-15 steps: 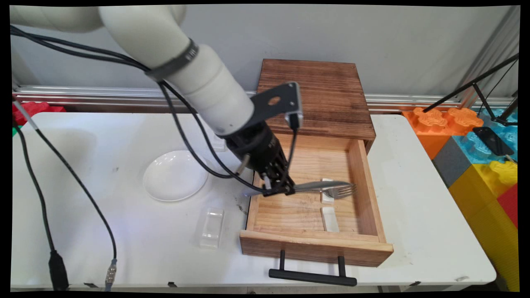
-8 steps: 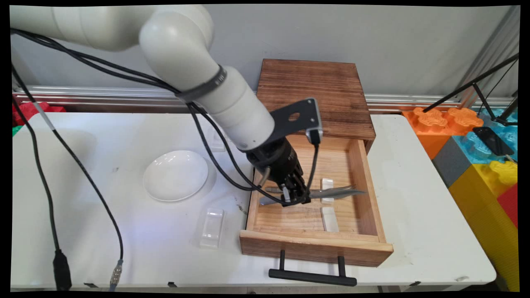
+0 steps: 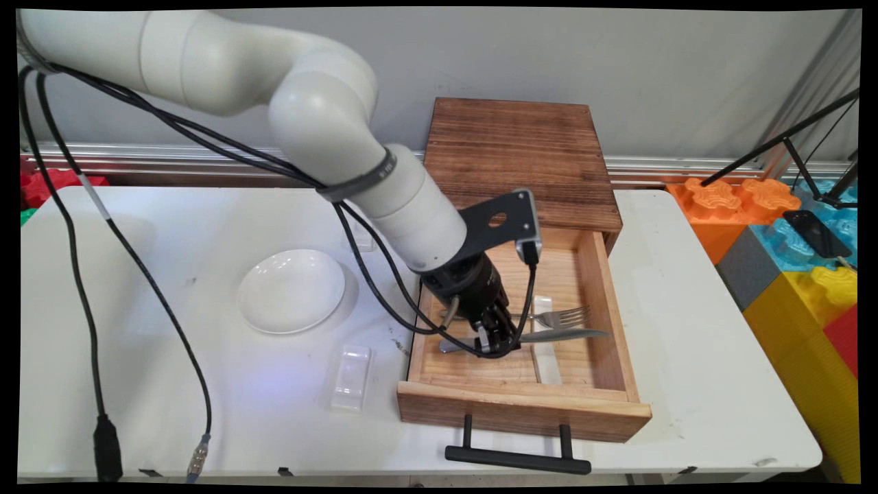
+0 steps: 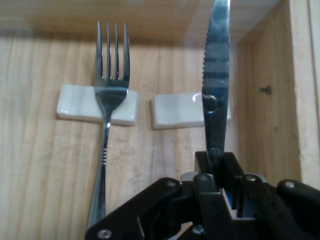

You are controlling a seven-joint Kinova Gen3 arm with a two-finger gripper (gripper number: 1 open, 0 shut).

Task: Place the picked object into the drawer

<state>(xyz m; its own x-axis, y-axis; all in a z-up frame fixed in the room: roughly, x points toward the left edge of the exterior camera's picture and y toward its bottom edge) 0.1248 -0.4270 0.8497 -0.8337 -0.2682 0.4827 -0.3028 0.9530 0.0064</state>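
My gripper (image 3: 497, 343) (image 4: 216, 167) is low inside the open wooden drawer (image 3: 610, 309), shut on the handle of a table knife (image 3: 576, 335) (image 4: 216, 75). The serrated blade points to the drawer's right wall and passes over a small white cutlery rest (image 3: 547, 362) (image 4: 172, 111). I cannot tell whether the blade touches it. A fork (image 3: 566, 315) (image 4: 107, 125) lies just beyond the knife and parallel to it. Its neck lies on a second white rest (image 3: 542, 304) (image 4: 75, 102).
The drawer comes out of a dark wooden box (image 3: 518, 158), and its black handle (image 3: 518, 458) reaches the table's front edge. A white plate (image 3: 290, 290) and a clear rectangular rest (image 3: 350, 376) lie left of the drawer. Black cables hang at the left. Coloured foam blocks (image 3: 796, 254) stand at the right.
The gripper has carried the knife toward the drawer's front and lower, from above the fork to over the nearer rest. The fork has stayed on its rest.
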